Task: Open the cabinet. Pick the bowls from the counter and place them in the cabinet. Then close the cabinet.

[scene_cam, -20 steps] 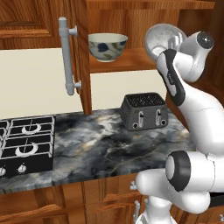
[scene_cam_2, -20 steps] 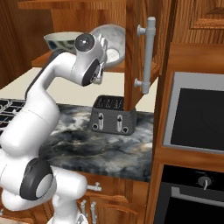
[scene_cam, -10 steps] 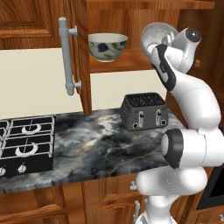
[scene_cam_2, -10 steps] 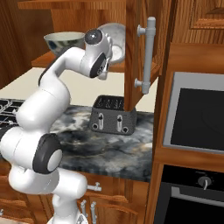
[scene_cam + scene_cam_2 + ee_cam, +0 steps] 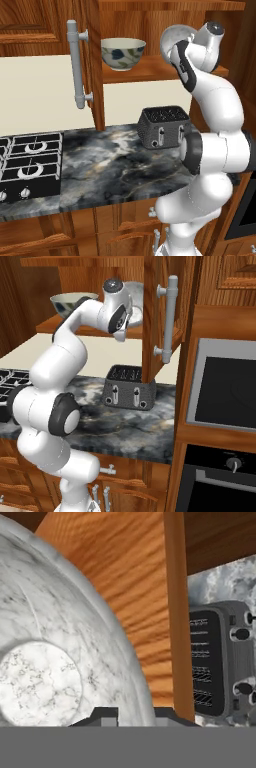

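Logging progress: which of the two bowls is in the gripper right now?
The speckled whitish-grey bowl, held tilted at the gripper; the leaf-patterned bowl sits upright on the cabinet shelf.

Readable text: I find none on anything in front of me.
Toaster (image 5: 163, 127): dark knobs and levers on its front, no brand or numbers I can make out.
Gas hob (image 5: 29, 167): round knobs along its near edge, no markings legible to me.
Oven (image 5: 225, 391): dark glass and one knob below it, no digits or lettering.
Patterned bowl (image 5: 123, 52): blue and green leaves, a pattern and not writing.
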Controlling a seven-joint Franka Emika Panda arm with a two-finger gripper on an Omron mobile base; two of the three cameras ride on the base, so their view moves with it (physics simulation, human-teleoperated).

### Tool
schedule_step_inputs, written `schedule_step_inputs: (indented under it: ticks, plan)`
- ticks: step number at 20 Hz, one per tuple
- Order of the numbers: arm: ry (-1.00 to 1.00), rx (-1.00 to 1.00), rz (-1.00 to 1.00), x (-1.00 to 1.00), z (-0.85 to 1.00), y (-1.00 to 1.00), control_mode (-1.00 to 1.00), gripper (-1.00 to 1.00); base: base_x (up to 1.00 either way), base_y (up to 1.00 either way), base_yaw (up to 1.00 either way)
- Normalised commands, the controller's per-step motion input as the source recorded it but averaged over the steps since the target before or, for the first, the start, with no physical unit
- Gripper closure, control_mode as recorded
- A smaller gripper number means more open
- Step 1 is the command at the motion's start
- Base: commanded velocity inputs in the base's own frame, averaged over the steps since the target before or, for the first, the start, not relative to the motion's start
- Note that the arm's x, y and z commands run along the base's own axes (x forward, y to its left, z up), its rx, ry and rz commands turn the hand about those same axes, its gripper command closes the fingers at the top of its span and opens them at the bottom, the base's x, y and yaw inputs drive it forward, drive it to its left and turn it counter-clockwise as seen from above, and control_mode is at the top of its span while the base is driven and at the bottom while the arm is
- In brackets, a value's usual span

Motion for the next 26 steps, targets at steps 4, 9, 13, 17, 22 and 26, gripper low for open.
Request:
schedule_step_inputs:
  ticks: [4,9,13,17,22,26]
  plan:
    - [0.01,0.0,0.0,-0.03,0.0,-0.01,-1.0,1.0,0.0,0.0,0.0]
    - [-0.11,0.0,0.0,-0.28,0.0,0.0,-1.0,1.0,0.0,0.0,0.0]
    - [-0.31,0.0,0.0,-0.23,0.11,0.0,-1.0,1.0,0.0,0.0,0.0]
    - [-0.31,0.0,0.0,-0.1,0.16,0.0,-1.0,1.0,0.0,0.0,0.0]
    - [-0.06,0.0,0.0,0.13,0.01,0.0,-1.0,1.0,0.0,0.0,0.0]
    - [0.13,0.0,0.0,0.01,0.34,0.0,-1.0,1.0,0.0,0.0,0.0]
